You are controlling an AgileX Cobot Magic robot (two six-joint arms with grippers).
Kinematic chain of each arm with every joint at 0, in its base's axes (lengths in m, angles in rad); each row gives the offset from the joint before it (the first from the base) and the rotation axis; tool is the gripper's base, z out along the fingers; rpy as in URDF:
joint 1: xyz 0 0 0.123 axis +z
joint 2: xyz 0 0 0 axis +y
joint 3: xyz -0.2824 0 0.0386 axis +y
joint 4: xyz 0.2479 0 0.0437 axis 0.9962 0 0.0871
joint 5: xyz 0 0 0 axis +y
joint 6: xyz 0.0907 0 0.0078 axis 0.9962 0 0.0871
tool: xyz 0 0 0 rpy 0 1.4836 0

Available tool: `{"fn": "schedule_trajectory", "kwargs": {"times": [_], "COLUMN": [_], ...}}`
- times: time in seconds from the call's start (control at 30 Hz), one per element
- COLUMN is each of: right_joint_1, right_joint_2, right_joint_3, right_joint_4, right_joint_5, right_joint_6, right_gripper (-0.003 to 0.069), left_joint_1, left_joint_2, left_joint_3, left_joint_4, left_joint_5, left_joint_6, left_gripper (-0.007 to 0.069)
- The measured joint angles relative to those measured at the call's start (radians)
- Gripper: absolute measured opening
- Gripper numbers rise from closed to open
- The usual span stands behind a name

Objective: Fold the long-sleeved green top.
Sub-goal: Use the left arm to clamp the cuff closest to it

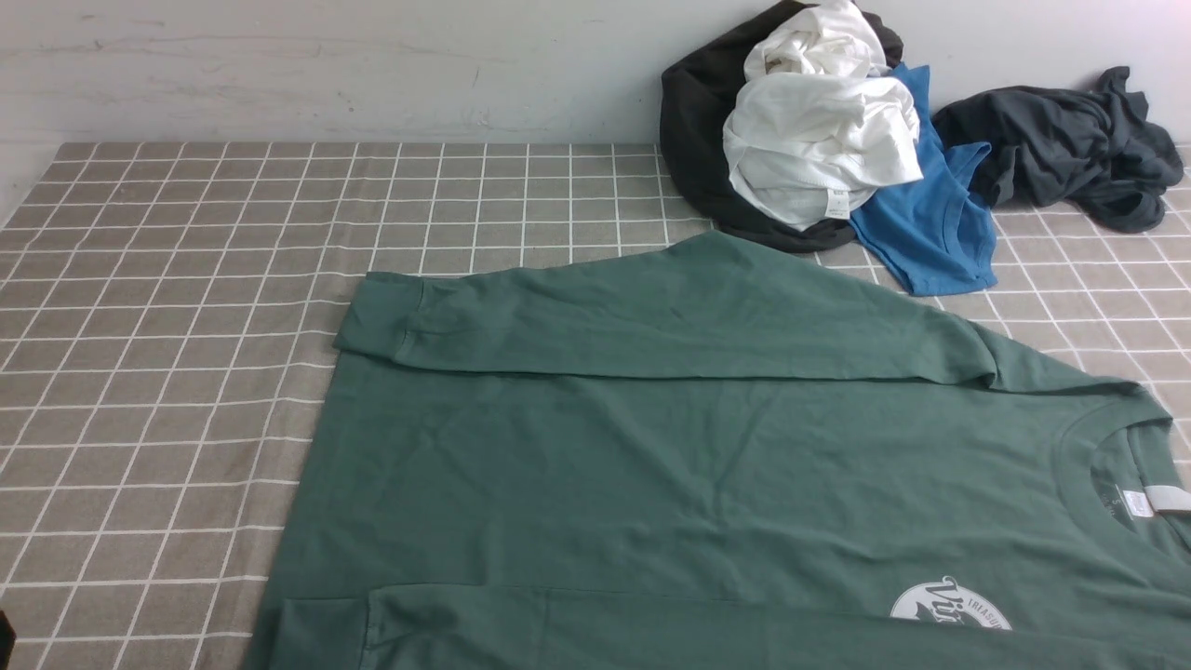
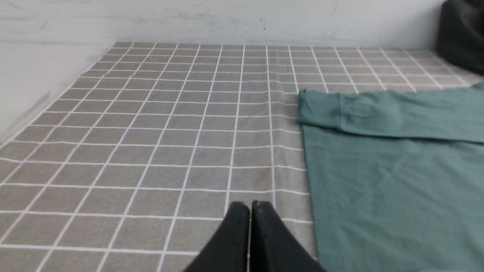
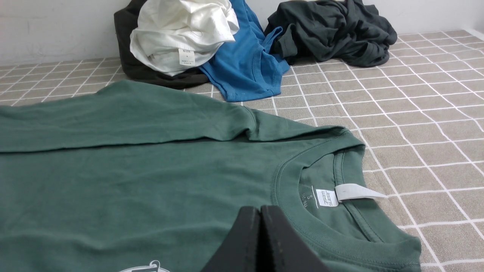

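My left gripper (image 2: 249,207) has its two fingers pressed together on nothing, poised over the checked cloth (image 2: 151,151) just beside the hem end of the green top (image 1: 651,465). My right gripper (image 3: 260,210) is likewise closed and empty, above the top's chest, just short of the collar (image 3: 281,181); its tips do not touch the fabric. I judge they are posted there, one at each end of the top, so that each can take an end for the fold across the body. The top lies flat and face up on the cloth, collar toward my right arm and hem toward my left. Its far sleeve (image 1: 651,316) is laid back along the top's far edge, the cuff (image 1: 381,316) reaching the hem. The near sleeve (image 1: 558,633) looks folded in the same way along the near edge. A white logo (image 1: 949,605) shows on the chest, and a white neck label (image 3: 355,192) sticks out of the collar. The fabric is smooth, with only faint creases. A pile of clothes (image 1: 819,140) sits just beyond the top's far shoulder.
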Motion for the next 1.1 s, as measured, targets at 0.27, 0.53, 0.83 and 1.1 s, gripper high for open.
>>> {"fn": "schedule_trajectory", "kwargs": {"times": [0.27,0.53,0.83,1.1], "right_joint_1": [0.000,0.000,0.000,0.000], "right_joint_2": [0.000,0.000,0.000,0.064], "right_joint_3": [0.001,0.002,0.002,-0.127], "right_joint_4": [0.244,0.789,0.826,0.753], "right_joint_5": [-0.015,-0.104,-0.145,-0.094], "right_joint_6": [0.111,0.315,0.229,-0.156], "right_gripper": [-0.0014,-0.0014,-0.0014,-0.0014], "left_joint_1": [0.000,0.000,0.000,0.000], "left_joint_2": [0.000,0.000,0.000,0.030], "left_joint_3": [0.000,0.000,-0.005,-0.224], "left_joint_4": [-0.314,-0.515,-0.543,-0.477], "left_joint_5": [-0.024,-0.038,-0.036,0.026], "left_joint_6": [-0.263,-0.354,-0.352,0.042], "left_gripper": [-0.0007,-0.0007,-0.0007,-0.0007]}}
